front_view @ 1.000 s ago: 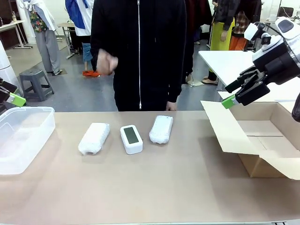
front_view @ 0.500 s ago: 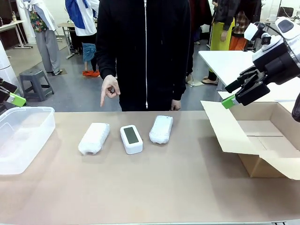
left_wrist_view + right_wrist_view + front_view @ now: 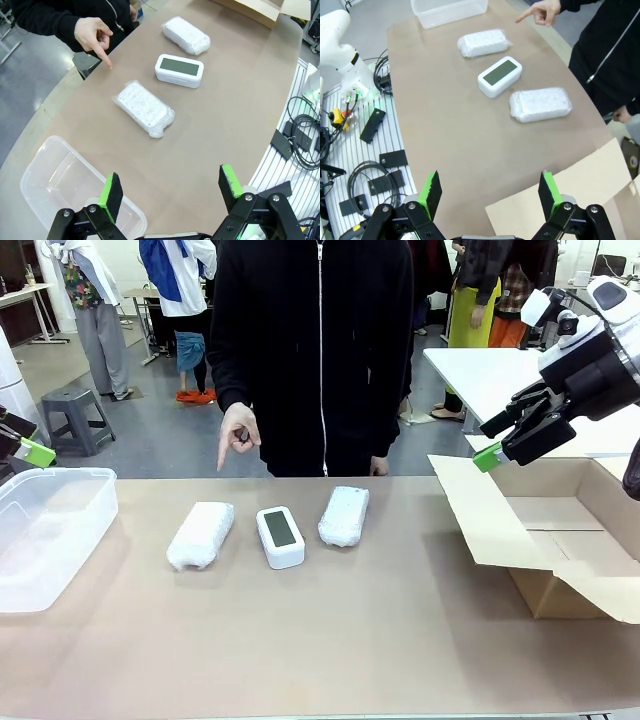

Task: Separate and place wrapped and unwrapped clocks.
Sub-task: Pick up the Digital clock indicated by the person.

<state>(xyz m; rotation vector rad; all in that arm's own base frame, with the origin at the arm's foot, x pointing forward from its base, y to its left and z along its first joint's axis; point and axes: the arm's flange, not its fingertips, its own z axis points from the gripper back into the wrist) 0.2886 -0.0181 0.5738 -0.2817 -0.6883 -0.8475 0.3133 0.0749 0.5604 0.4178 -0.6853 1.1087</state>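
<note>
Hanging wide open and empty, the left pincer [image 3: 170, 189] shows green pads spread well apart above the near corner of a clear plastic tub [image 3: 35, 175], touching nothing. The right pincer [image 3: 488, 191] is likewise fully spread and holds nothing, poised above the raised flap of an open cardboard box [image 3: 555, 195]. Three items lie in a row on the brown bench [image 3: 350, 630], apart from one another. The left bubble-wrap bundle [image 3: 201, 534] is oblong, white and dimpled, nearest the tub. The bare digital clock [image 3: 280, 536] lies flat in the middle, a smooth white rounded rectangle with a dark screen facing up. The right bubble-wrap bundle [image 3: 344, 515] is of the same wrapped form, on the box side. The person's hand [image 3: 238, 435] hangs at the far edge with the forefinger pointing down, above and beyond the left bundle, not touching it.
</note>
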